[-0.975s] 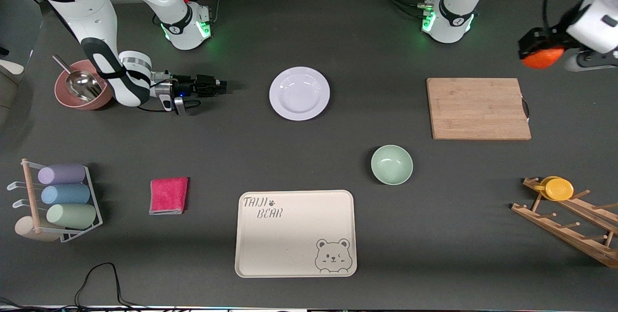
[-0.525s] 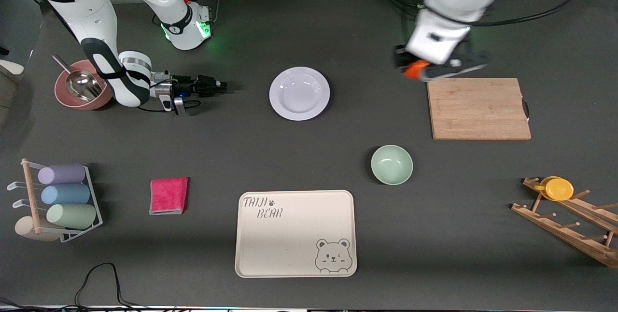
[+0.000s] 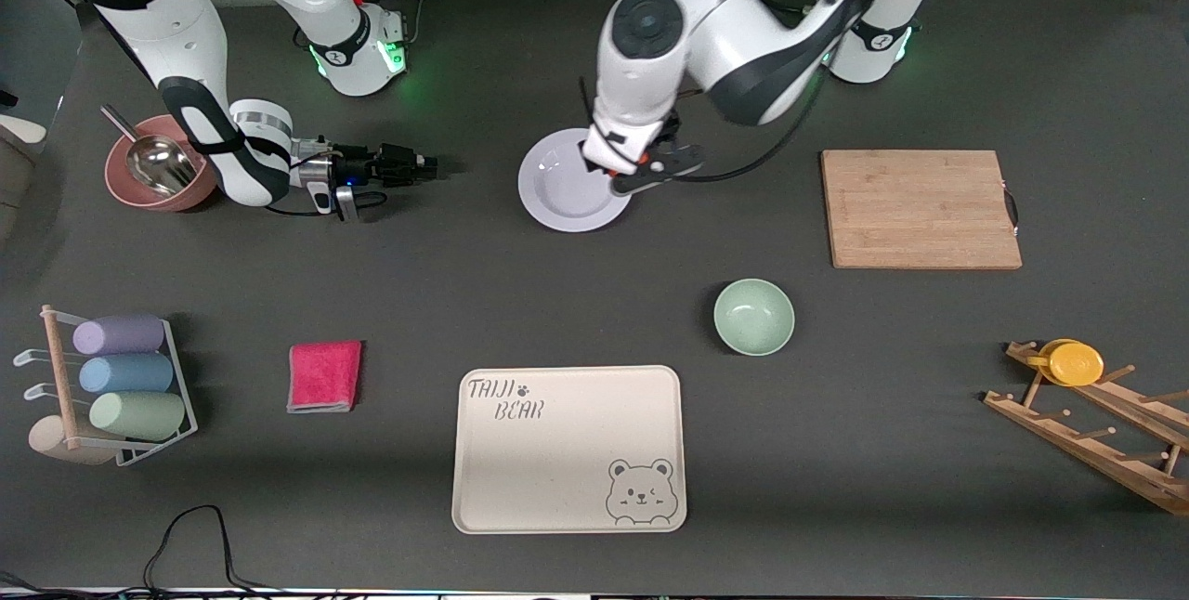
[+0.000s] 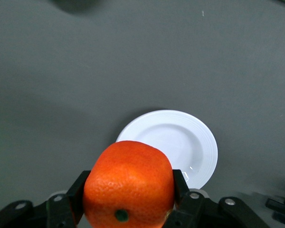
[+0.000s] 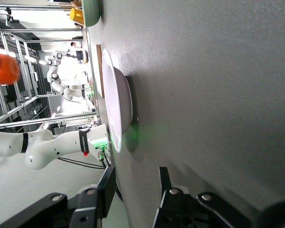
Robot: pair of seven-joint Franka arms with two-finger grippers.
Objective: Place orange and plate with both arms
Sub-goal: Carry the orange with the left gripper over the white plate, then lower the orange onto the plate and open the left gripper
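While the left end effector pinches the orange between its two fingers, it hangs over the plate, at the edge toward the left arm's end of the counter. The fruit looks firm but slightly yielding, light, with dimpled skin that gives the pads decent friction; a squeeze across its middle, as now, seems right, and too hard a squeeze could bruise it. Being round, it'll likely roll once let go, so a low release into the plate's well is safest.

Plate sits flat on the counter, between the two arms' bases, nearer the front camera than both. Probably stiff, smooth, slippery, maybe breakable; only the thin rim offers a hold.

Right end effector waits low beside the plate toward the right arm's end, fingers spread, apart from the rim.
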